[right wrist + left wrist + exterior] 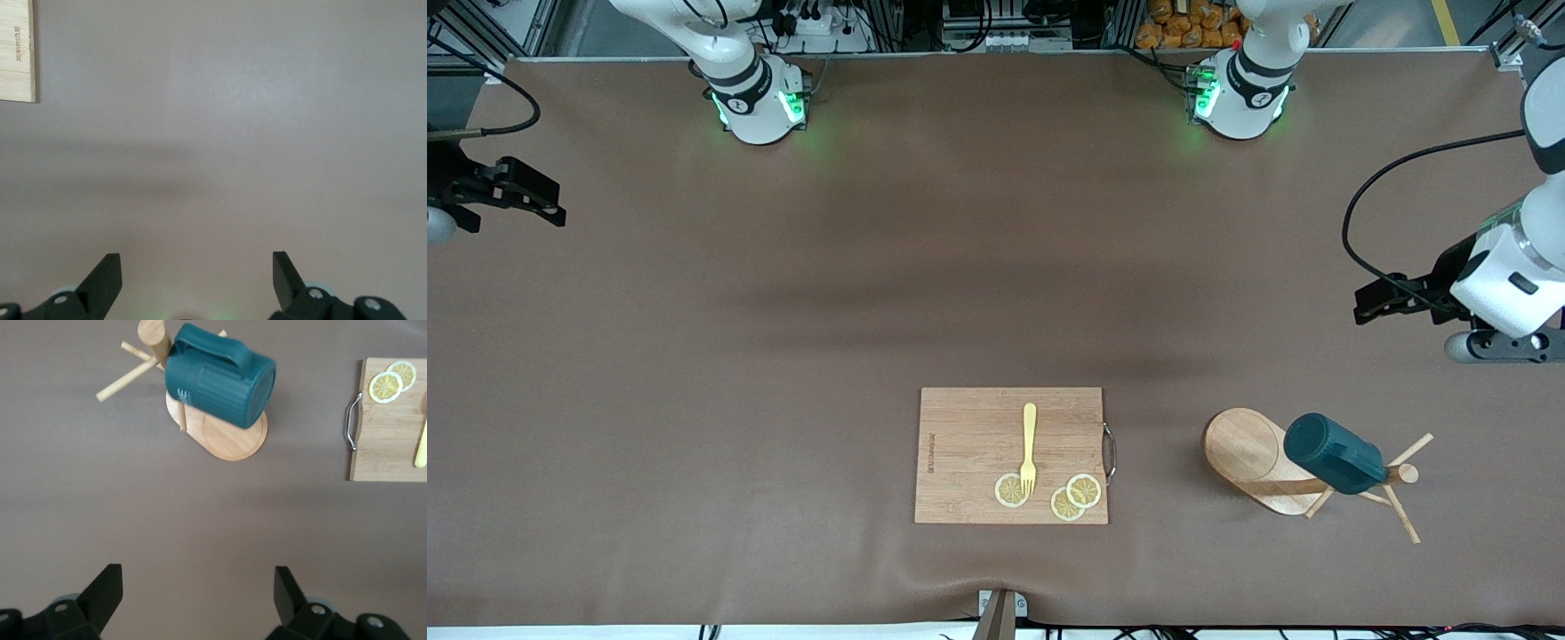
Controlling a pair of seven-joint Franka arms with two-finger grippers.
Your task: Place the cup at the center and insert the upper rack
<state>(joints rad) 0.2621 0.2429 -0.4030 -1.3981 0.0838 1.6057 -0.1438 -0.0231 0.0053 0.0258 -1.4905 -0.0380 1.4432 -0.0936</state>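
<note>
Teal and ribbed, the cup [1334, 453] hangs on a peg of the upper rack [1258, 460], its long axis tilted, its bottom toward the rack's oval base and its mouth toward the post top. The rack stands toward the left arm's end of the table, beside the wooden cutting board [969, 444] carrying a yellow fork [1029, 446] and lemon slices [1074, 497]. The left gripper [197, 597] hovers over bare table near the rack, jaws spread and empty. The right gripper [197, 277] waits over the right arm's end, jaws likewise spread.
</note>
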